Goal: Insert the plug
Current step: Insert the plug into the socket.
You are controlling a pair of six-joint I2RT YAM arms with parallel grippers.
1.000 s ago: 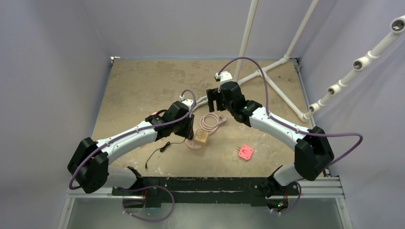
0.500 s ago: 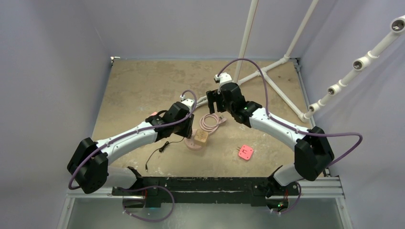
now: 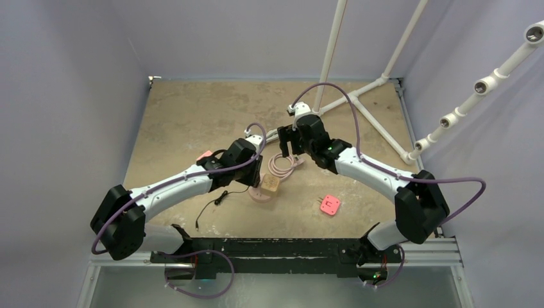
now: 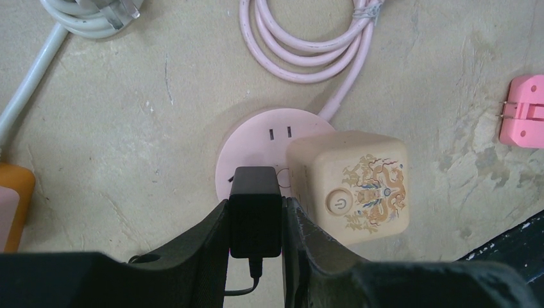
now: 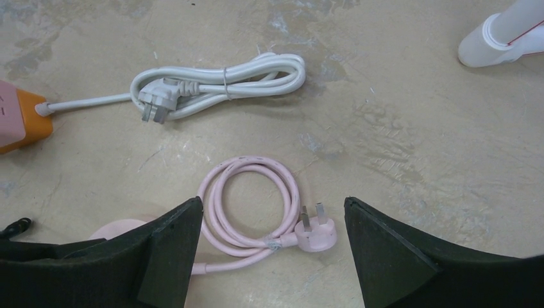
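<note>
The round pink socket (image 4: 256, 138) is serving as the only receptacle here. A beige cube adapter (image 4: 349, 186) with a dragon print and a power button is sitting on its face at about 4 o'clock, and a pair of slots is showing at 12 o'clock. The left gripper (image 4: 256, 204) is clamping the black plug (image 4: 255, 215) between both fingers, holding it over the socket's 6 o'clock edge.

The right gripper (image 5: 271, 204) is hanging with its jaws spread wide and nothing between them, above the coiled pink cable (image 5: 247, 205) and its pink plug head (image 5: 317, 228). A bundled white cable (image 5: 224, 80) is lying at 12 o'clock from that coil.

The black plug's prongs are hiding beneath its body, so whether they are entering any slot cannot be told. The frame edge is cutting off an orange block (image 5: 19, 125) at 9 o'clock.
</note>
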